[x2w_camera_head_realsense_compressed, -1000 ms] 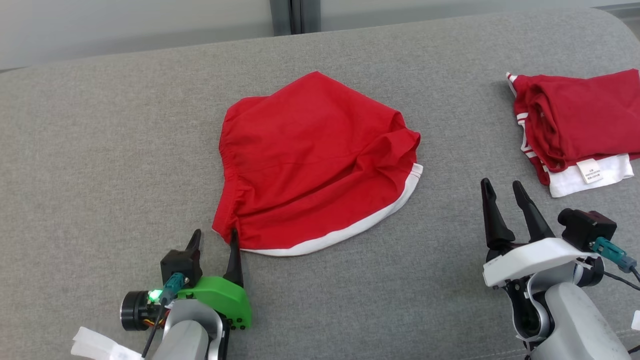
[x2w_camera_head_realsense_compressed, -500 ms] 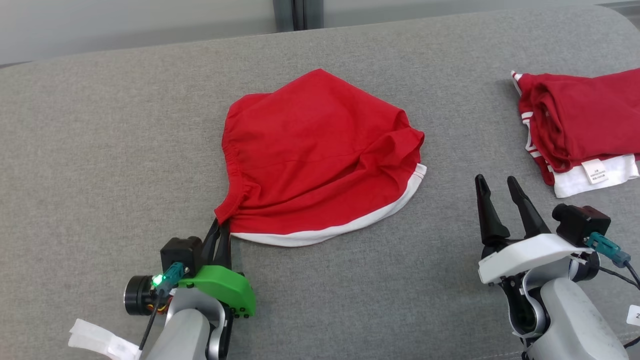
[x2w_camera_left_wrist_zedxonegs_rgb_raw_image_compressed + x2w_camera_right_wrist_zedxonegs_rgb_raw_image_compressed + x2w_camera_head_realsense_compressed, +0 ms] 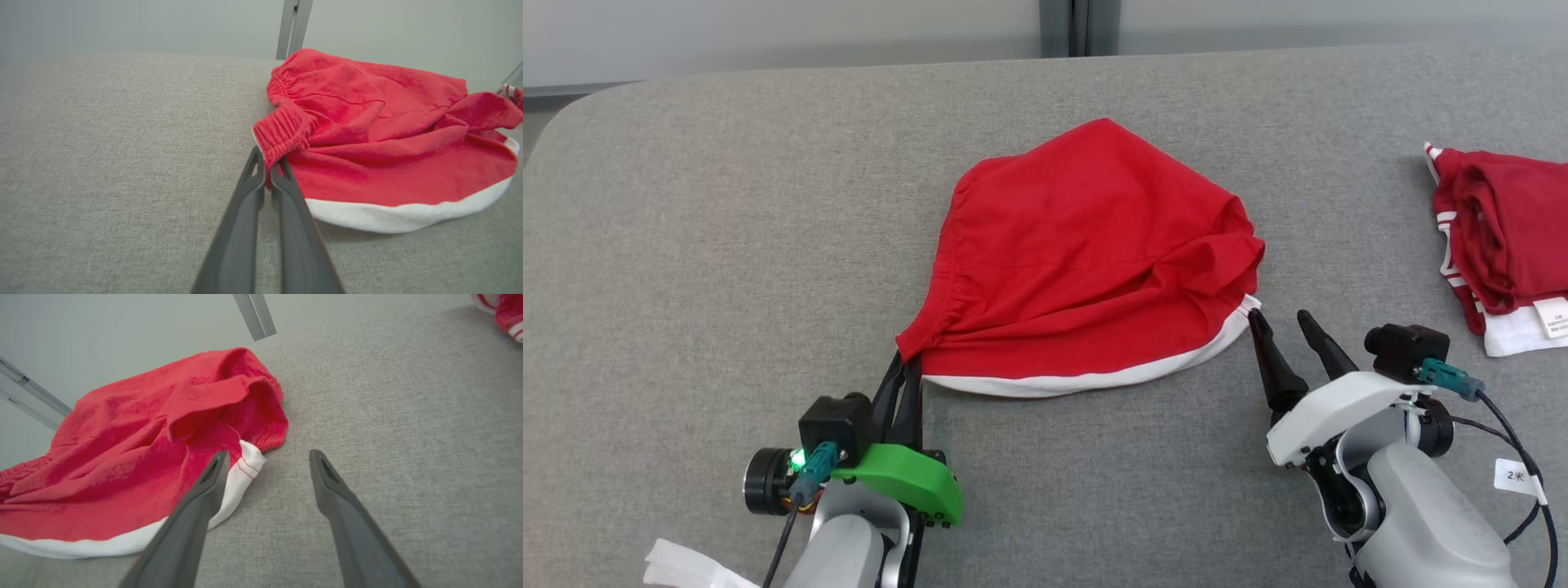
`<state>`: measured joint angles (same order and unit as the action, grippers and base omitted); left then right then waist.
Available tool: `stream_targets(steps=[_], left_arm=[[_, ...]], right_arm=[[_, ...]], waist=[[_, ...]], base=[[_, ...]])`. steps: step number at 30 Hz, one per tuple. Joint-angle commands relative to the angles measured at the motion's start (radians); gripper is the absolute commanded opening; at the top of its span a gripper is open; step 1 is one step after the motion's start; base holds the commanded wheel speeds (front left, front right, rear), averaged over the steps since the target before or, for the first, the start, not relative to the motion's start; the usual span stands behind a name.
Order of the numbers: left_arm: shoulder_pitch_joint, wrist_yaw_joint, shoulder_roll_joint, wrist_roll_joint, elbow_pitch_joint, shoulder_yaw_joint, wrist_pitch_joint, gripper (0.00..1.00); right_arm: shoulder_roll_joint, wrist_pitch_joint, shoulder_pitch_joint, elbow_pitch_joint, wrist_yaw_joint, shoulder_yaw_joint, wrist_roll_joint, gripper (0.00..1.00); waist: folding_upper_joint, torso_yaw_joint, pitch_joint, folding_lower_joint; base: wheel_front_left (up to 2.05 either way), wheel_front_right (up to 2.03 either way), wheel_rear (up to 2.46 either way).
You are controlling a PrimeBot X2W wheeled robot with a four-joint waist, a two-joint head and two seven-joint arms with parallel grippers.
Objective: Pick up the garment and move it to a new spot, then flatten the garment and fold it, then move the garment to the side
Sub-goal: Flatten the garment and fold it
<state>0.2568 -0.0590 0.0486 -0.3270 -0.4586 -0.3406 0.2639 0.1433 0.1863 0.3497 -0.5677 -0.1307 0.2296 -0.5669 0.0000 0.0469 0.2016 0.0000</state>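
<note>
The garment is a pair of red shorts with a white hem, lying crumpled on the grey surface. My left gripper is shut on its near-left corner, pinching the gathered red waistband between both fingers. My right gripper stands open at the garment's near-right corner. Its left finger overlaps the white hem corner, while the other finger rests over bare cloth surface to the right.
A folded pile of red and white clothes lies at the right edge, also glimpsed as the clothes pile in the right wrist view. The grey padded surface extends wide to the left, rounded at its far-left corner.
My left gripper closed on the waistband corner and bunched it up. My right gripper moved forward and left to the hem corner. The head camera shifted, sliding the scene right.
</note>
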Motion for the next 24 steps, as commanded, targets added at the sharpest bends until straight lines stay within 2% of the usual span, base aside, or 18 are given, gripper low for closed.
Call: stream_targets(steps=[1, 16, 17, 18, 19, 24], left_arm=[[-0.009, -0.006, 0.004, -0.008, 0.005, -0.003, 0.000, 0.00], [-0.020, -0.010, 0.004, 0.002, 0.023, -0.029, 0.000, 0.00], [-0.020, -0.010, 0.004, 0.002, 0.022, -0.030, 0.000, 0.00], [-0.020, -0.010, 0.004, 0.001, 0.021, -0.030, 0.000, 0.00], [-0.020, -0.010, 0.004, 0.001, 0.020, -0.031, 0.000, 0.00], [-0.016, -0.011, 0.004, 0.001, 0.014, -0.027, 0.000, 0.00]], right_arm=[[0.005, -0.002, 0.017, -0.019, 0.000, 0.008, -0.009, 1.00], [0.002, 0.028, 0.113, -0.176, 0.000, 0.097, -0.067, 1.00], [0.002, 0.031, 0.117, -0.181, 0.000, 0.102, -0.071, 0.73], [0.003, 0.036, 0.121, -0.187, 0.000, 0.107, -0.076, 0.33], [0.004, 0.039, 0.125, -0.190, 0.000, 0.112, -0.080, 0.00], [0.018, 0.058, 0.139, -0.202, 0.000, 0.133, -0.094, 0.00]], waist=[[0.0000, 0.015, -0.001, 0.0000], [0.0000, 0.029, 0.004, 0.0000], [0.0000, 0.029, 0.004, 0.0000], [0.0000, 0.029, 0.004, 0.0000], [0.0000, 0.029, 0.004, 0.0000], [0.0000, 0.029, 0.006, 0.0000]], base=[[0.00, 0.00, 0.00], [0.00, 0.00, 0.00], [0.00, 0.00, 0.00], [0.00, 0.00, 0.00], [0.00, 0.00, 0.00], [0.00, 0.00, 0.00]])
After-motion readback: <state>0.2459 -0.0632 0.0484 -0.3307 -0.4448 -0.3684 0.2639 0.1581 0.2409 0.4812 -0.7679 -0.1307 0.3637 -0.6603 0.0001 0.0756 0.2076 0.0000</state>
